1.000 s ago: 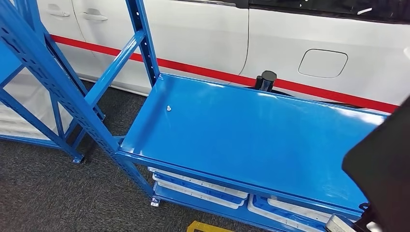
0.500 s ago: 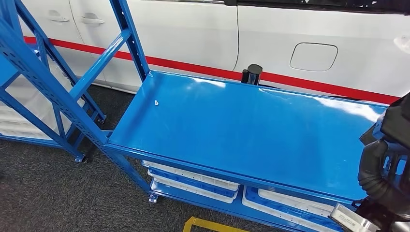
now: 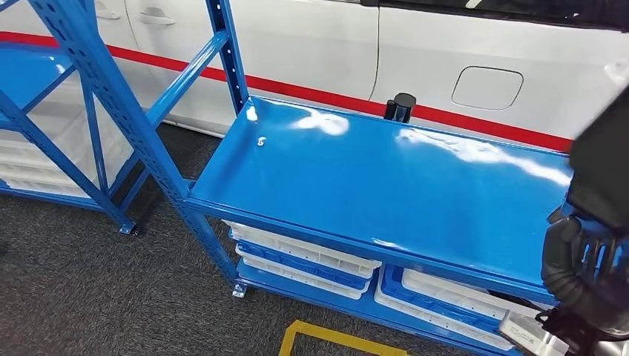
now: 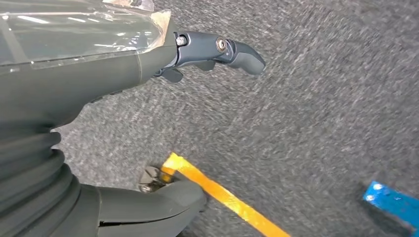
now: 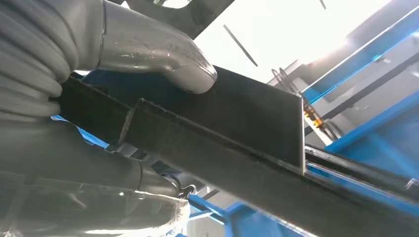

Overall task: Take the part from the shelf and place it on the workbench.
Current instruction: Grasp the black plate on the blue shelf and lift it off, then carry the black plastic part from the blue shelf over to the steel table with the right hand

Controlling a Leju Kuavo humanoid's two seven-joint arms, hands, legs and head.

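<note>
A flat black part (image 3: pixel 604 163) stands at the right edge of the head view, gripped from below by my right hand (image 3: pixel 586 267). It hangs beside the right end of the blue workbench top (image 3: pixel 371 178), above that top's level. In the right wrist view the thumb (image 5: pixel 158 49) presses on one face of the black part (image 5: pixel 222 128) and the fingers wrap under it. My left hand (image 4: pixel 99 74) hangs over grey carpet, its fingers apart and nothing in it.
A small white object (image 3: pixel 261 141) lies near the bench's far left corner and a black cylinder (image 3: pixel 401 106) stands behind the far edge. White trays (image 3: pixel 311 259) sit underneath. A blue rack (image 3: pixel 89 96) stands left, a white car (image 3: pixel 311 44) behind. Yellow floor tape (image 3: pixel 326 337) lies in front.
The whole head view has shifted, so the camera moved. The black part at the right edge is about as high as half a second ago, still in my right hand.
</note>
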